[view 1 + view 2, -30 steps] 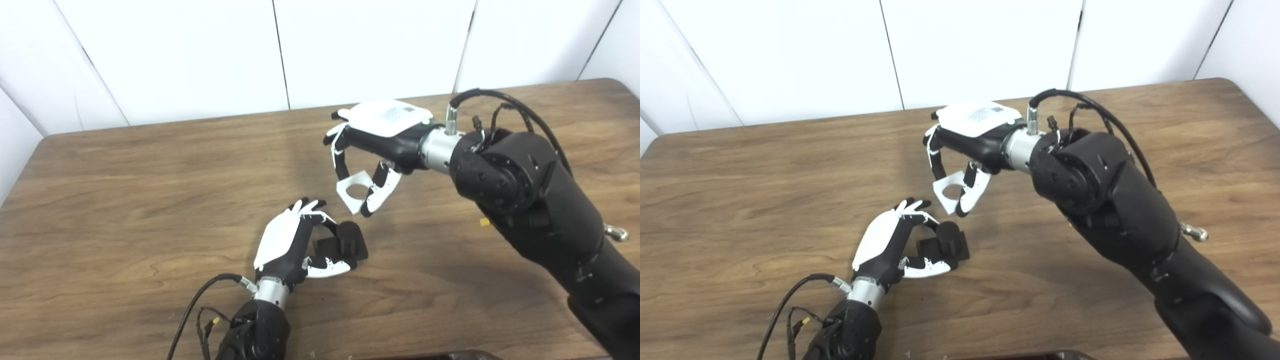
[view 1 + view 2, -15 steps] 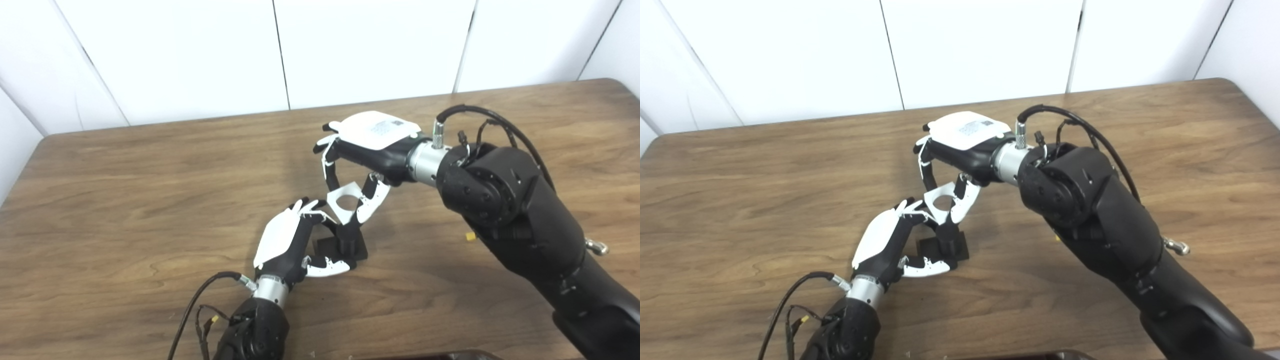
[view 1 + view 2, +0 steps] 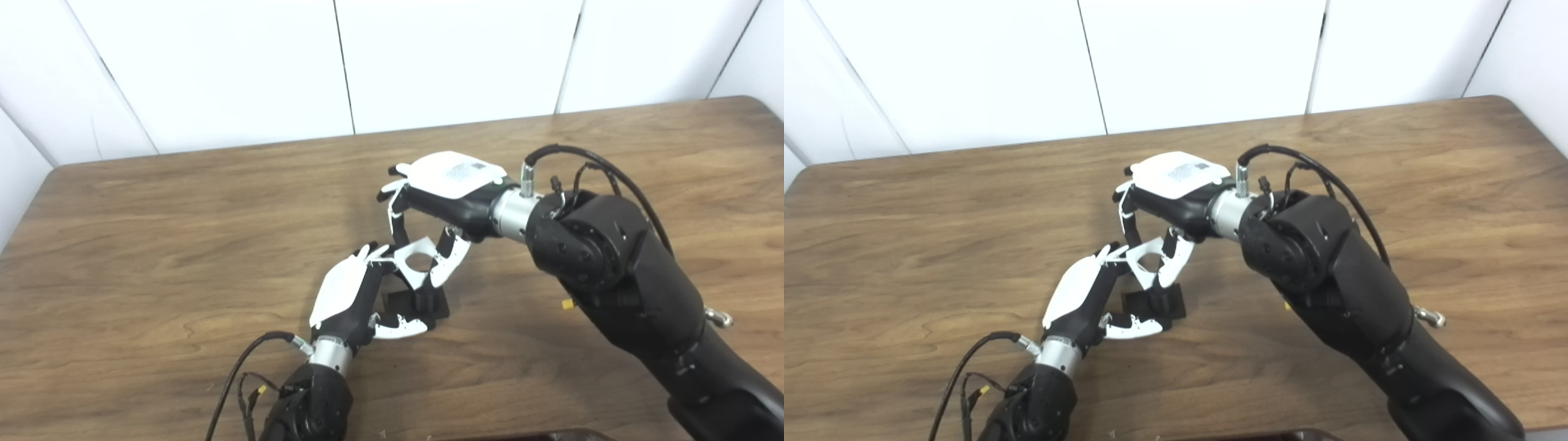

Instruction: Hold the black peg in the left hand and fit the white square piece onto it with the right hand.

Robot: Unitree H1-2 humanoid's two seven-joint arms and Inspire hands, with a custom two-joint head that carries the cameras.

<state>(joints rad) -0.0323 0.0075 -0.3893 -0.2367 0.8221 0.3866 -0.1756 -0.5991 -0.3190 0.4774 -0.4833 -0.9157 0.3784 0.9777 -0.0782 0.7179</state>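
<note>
The black peg (image 3: pixel 424 301) stands on its square base on the wooden table (image 3: pixel 153 233), held by my left hand (image 3: pixel 352 297) with fingers and thumb around the base. My right hand (image 3: pixel 441 196) is shut on the white square piece (image 3: pixel 418 262), which has a round hole. It holds the piece tilted, right over the top of the peg, close to the left hand's fingertips. The peg's top is hidden behind the piece. The same scene shows in the right eye view: peg (image 3: pixel 1157 301), piece (image 3: pixel 1145 262).
A small yellow bit (image 3: pixel 566 304) sticks out from my right forearm (image 3: pixel 612 269). A cable (image 3: pixel 245 367) loops out of my left wrist. White wall panels stand behind the table's far edge.
My right hand has moved down and left with the white piece, from above and to the right of the peg to directly over it. My left hand has stayed on the peg.
</note>
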